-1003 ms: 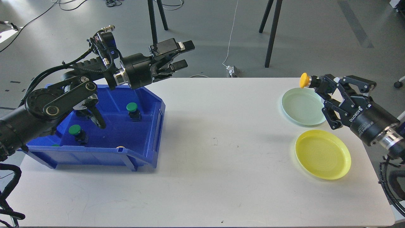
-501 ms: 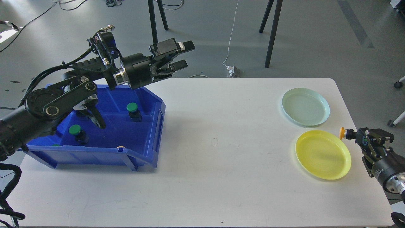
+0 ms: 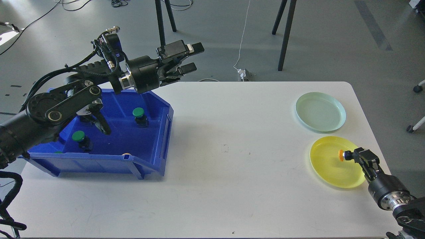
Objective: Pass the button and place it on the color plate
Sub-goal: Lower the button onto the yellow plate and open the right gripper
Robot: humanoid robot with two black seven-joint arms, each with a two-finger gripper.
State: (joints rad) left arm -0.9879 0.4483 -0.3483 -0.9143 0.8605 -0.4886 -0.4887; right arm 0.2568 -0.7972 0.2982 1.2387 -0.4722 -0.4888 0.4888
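My right gripper is shut on an orange-capped button and holds it sideways over the yellow plate at the table's right. A pale green plate lies just behind it. My left gripper is open and empty, raised above the back edge of the table, past the blue bin. Two green buttons stand in the bin, and bits of others show at its front wall.
The bin stands on the left part of the white table. My left arm stretches over the bin. Tripod legs and cables are on the floor behind the table.
My right gripper has swung with the orange button from above the green plate, down past the table's right edge, to over the yellow plate. The left arm has stayed still.
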